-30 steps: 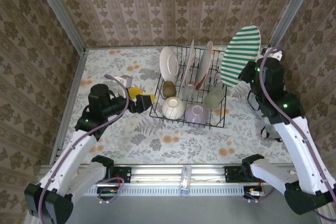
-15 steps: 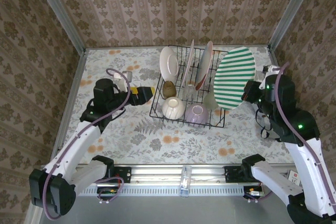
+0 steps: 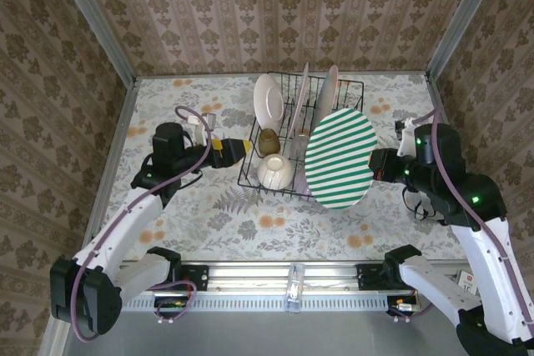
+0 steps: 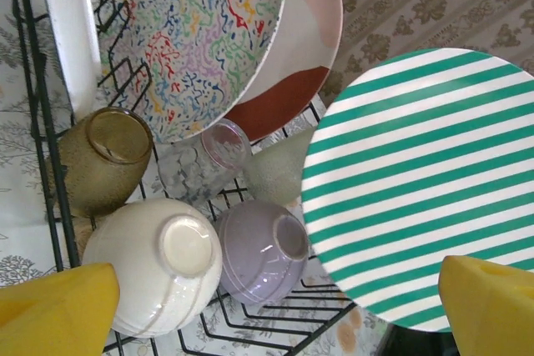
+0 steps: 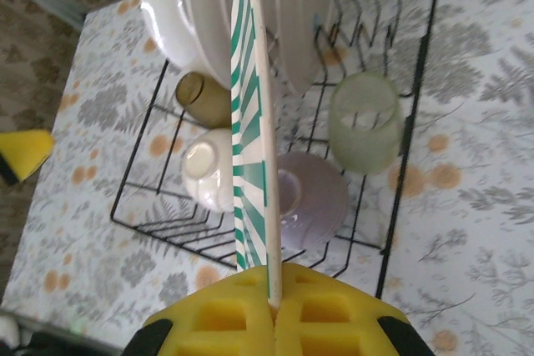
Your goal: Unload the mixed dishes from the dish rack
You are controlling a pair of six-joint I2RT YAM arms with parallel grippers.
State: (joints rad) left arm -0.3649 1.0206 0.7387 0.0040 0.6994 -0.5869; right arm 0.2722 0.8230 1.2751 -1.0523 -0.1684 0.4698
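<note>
1. Right claw [image 3: 381, 166]: pads pressed together on the rim of the green-and-white striped plate [image 3: 338, 158], pinching it at its right edge. In the right wrist view the yellow pads [image 5: 209, 318] clamp the rim from both sides.
2. Striped plate: tilted and clear of the tines. From above it covers the near right part of the dish rack [image 3: 284, 89]. Seen edge-on from the right wrist, it hangs over the gap between the two bowls.
3. Left claw [image 3: 232, 151]: spread wide, nothing between the fingers. It hovers just left of the rack, pointing at it.
4. Near row of the rack: cream bowl [image 4: 154, 264] and lilac bowl [image 4: 259, 252], both bottom up and side by side.
5. Behind them: amber cup [image 4: 104, 156] at the left, clear glass [image 4: 221, 143] in the middle, pale-green cup [image 5: 363, 122] at the right.
6. Back slots: white plate [image 3: 269, 99], patterned plate [image 4: 196, 39] and a plate with a red-brown patch [image 4: 292, 81], all on edge.
7. Rack sits on the floral tabletop [image 3: 167, 97], toward the far side.
</note>
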